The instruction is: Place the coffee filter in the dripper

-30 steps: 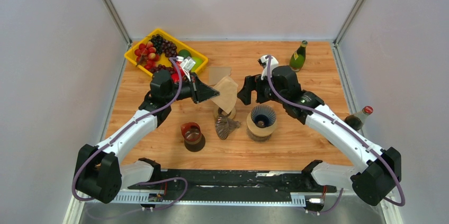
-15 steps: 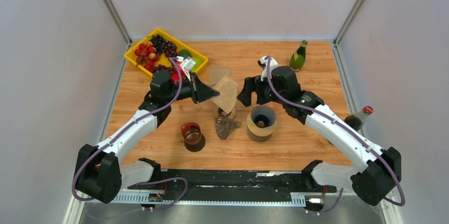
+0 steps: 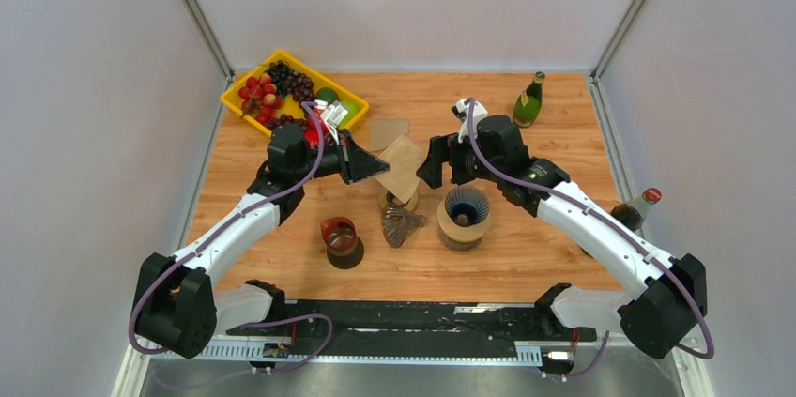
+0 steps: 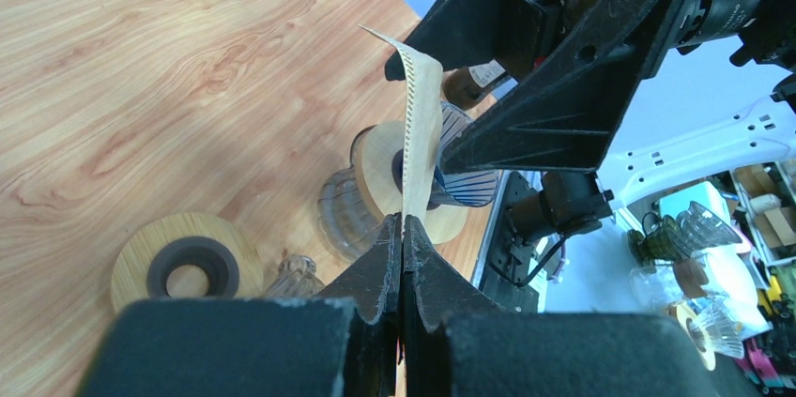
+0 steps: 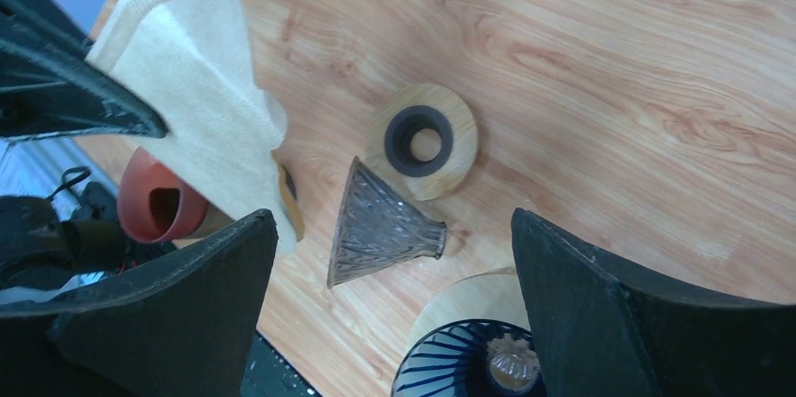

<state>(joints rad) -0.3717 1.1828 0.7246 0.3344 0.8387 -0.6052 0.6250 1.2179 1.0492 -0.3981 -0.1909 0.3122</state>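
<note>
My left gripper is shut on a tan paper coffee filter and holds it in the air above the table's middle. From the left wrist the filter shows edge-on, rising out of the pinched jaws. My right gripper stands wide open just right of the filter, holding nothing. A blue ribbed dripper on a wooden collar stands below and right of it, also seen low in the right wrist view. A clear glass dripper lies on its side between my right gripper's fingers' line of sight.
A wooden ring and a red cup sit near the glass dripper. Another filter lies flat behind. A yellow fruit tray is back left, a green bottle back right, a red-capped bottle at the right edge.
My right gripper has edged slightly left, closer to the held filter. The left gripper and filter have stayed put.
</note>
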